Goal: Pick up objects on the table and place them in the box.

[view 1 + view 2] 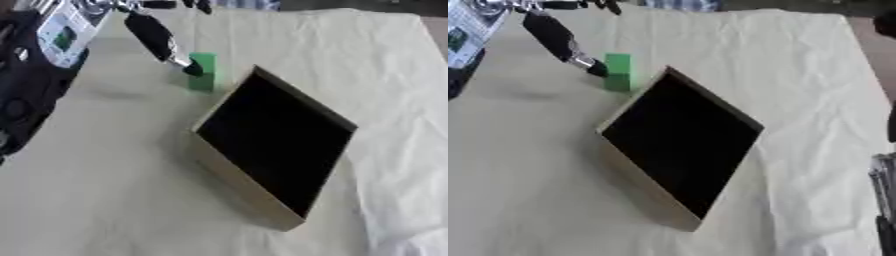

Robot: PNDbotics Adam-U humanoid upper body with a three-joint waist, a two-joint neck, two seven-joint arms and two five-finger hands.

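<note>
Left eye view shows the block (202, 71), green and upright, standing on the tabletop (105, 190) just left of the far corner of the box (229, 172). It is outside the box, near its rim but not touching it as far as I can tell. The box is deep and tan, with a dark inside, lying askew in the middle of the cloth-covered tabletop; nothing shows inside it.

The left hand (193, 69) comes in from the upper left on a dark arm and is close to the block on its left side. The hand is open, so I judge that it does not yet hold the block.

The step in hand seems to be the pick-up. To do it well, the grip should be settled before lifting, the block raised straight up high enough to clear the box's near wall, then carried the short way over the rim and let go low inside, so it does not bounce out.

The right hand is not clearly seen in either view.
</note>
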